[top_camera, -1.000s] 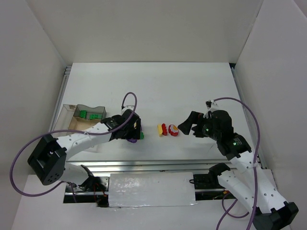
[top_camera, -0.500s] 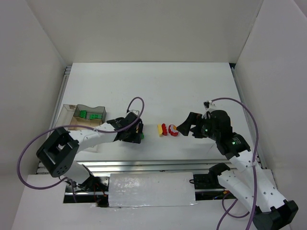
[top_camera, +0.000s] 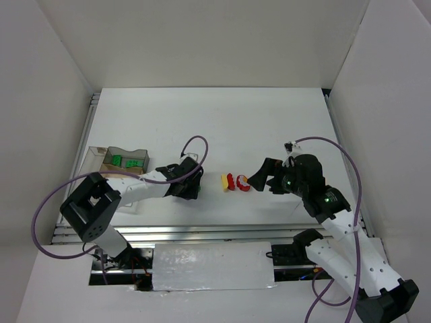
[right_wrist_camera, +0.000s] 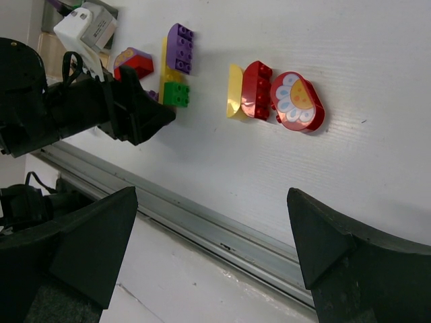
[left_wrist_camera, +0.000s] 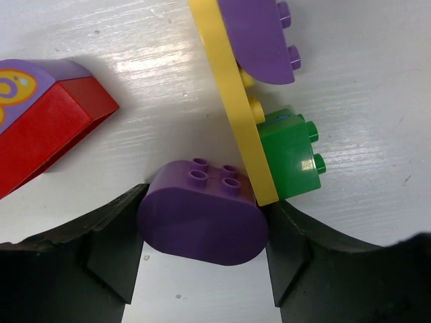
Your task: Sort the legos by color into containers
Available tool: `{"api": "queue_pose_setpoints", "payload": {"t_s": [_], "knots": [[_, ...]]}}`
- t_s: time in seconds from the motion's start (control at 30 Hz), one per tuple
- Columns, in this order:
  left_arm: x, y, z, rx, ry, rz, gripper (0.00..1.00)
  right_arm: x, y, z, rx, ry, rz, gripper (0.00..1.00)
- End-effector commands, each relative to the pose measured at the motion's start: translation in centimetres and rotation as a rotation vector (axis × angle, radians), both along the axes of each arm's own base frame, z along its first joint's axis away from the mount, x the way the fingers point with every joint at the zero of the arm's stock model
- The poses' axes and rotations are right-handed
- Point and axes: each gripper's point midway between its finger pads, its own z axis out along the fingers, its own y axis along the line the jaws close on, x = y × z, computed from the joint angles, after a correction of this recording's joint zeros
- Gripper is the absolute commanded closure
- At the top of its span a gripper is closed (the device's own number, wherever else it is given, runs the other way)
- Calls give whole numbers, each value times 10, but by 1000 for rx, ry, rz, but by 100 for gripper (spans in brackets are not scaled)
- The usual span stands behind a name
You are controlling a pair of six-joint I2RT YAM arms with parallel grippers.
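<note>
Now the left hand (left_wrist_camera: 205, 210) pinches the rounded purple lego (left_wrist_camera: 202, 227)

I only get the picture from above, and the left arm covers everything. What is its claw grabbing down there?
Observer: Its wrist camera shows a rounded purple piece between the left gripper's fingers, which look pressed against both its sides.
Operator: Is it touching any other lego?
Observer: Yes. It meets the end of a yellow plate standing on edge, with a green brick and a purple brick clipped onto it. I cannot tell if they are joined.
Operator: What's drawn on the red one in the middle?
Observer: The right wrist camera shows a white flower with an orange centre on the round red piece.
</note>
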Motion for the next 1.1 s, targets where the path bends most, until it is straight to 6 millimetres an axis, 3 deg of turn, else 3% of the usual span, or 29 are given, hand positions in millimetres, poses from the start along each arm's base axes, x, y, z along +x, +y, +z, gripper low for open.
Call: {"api": "queue_pose_setpoints", "payload": {"t_s": [0.0, 0.13, 0.17, 0.2, 0.27, 0.3, 0.47, 0.57, 0.67, 0.8, 0.9, 0.93, 1.0, 1.03, 1.07], "knots": [[1, 11, 4, 48, -1, 39, 73, 3, 3, 7, 5, -39, 18, 1], [0, 26, 37, 30, -66, 138, 90, 3, 2, 8, 0, -45, 14, 1], [4, 36, 48, 52, -113, 191, 97, 3, 3, 8, 2, -46, 15, 0], [6, 44, 67, 31, -166, 241, 98, 3, 3, 8, 5, -45, 19, 1], [3, 67, 81, 40, -194, 365, 98, 3, 4, 8, 10, -47, 20, 0], [9, 89, 94, 36, -235, 451, 99, 3, 5, 8, 11, -46, 24, 0], [21, 166, 101, -8, -244, 744, 100, 3, 8, 10, 18, -50, 36, 0], [23, 192, 99, -14, -249, 865, 97, 3, 8, 12, 13, -52, 38, 1], [24, 214, 96, -7, -252, 958, 89, 3, 9, 14, 13, -55, 47, 1], [30, 222, 90, -51, -248, 983, 75, 4, 11, 14, 14, -51, 54, 1], [26, 227, 90, -52, -243, 1009, 44, 4, 12, 13, 15, -46, 63, 0], [24, 230, 91, -40, -250, 1021, 29, 4, 13, 13, 15, -48, 64, 1], [21, 232, 90, -38, -251, 1037, 21, 5, 12, 12, 13, -48, 57, 0], [21, 232, 91, -41, -255, 1039, 4, 4, 13, 11, 13, -47, 60, 0], [19, 233, 90, -39, -255, 1048, 0, 5, 13, 11, 15, -46, 61, 0]]}}
